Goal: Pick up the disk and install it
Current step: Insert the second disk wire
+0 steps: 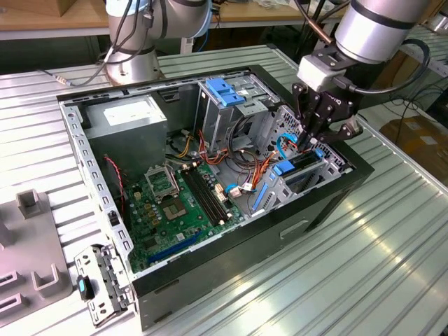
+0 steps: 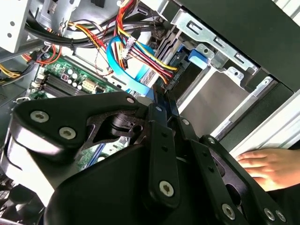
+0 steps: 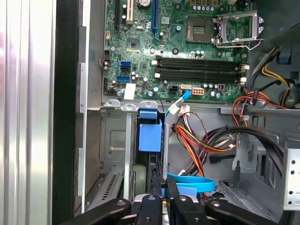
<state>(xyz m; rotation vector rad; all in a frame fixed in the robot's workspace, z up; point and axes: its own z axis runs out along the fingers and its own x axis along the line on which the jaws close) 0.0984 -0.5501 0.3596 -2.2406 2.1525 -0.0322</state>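
Your gripper [image 1: 316, 143] sits closed on the blue edge of the disk [image 1: 299, 166], which stands upright in the drive bay [image 1: 329, 168] at the case's [image 1: 231, 238] front corner. Pickup looks done; whether it's fully seated, I can't tell.

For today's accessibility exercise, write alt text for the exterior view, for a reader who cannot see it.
A robot arm's gripper reaches down into the drive bay at the exterior view's right of an open computer case lying on a slatted metal table, at the blue-framed disk standing on edge there. A green motherboard fills the case floor, with a grey power-supply box behind it.
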